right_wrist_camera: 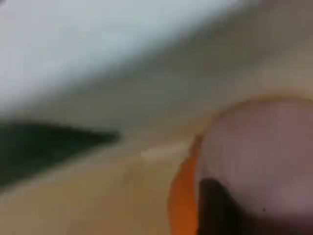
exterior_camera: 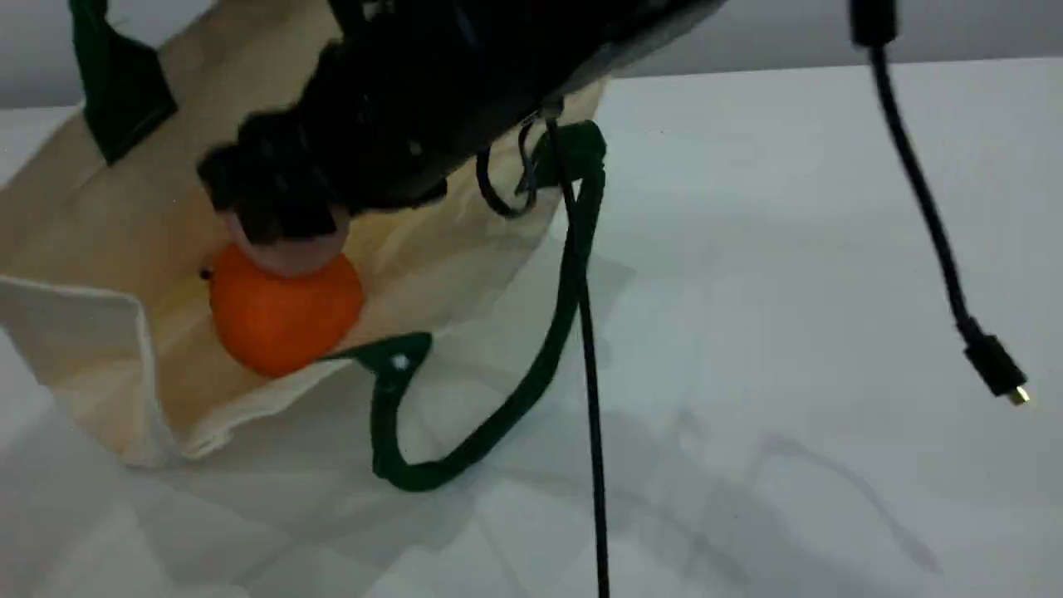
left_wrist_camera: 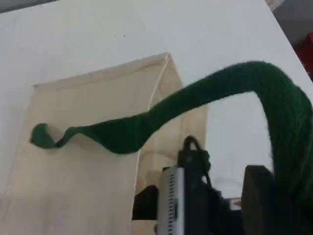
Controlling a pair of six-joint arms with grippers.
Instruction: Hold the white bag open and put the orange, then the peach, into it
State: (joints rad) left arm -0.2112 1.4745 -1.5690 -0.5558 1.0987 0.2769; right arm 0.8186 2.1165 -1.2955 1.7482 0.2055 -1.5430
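The right gripper is partly closed around the peach, holding it inside the white bag. Directly beneath it, touching the peach, sits the orange. The left gripper is clamped tight on the bag's green handle, which arches up over it, with the bag's cream cloth spread beyond

Soft, even light; faint grey shadows on the table right of the white bag; right wrist view badly blurred.
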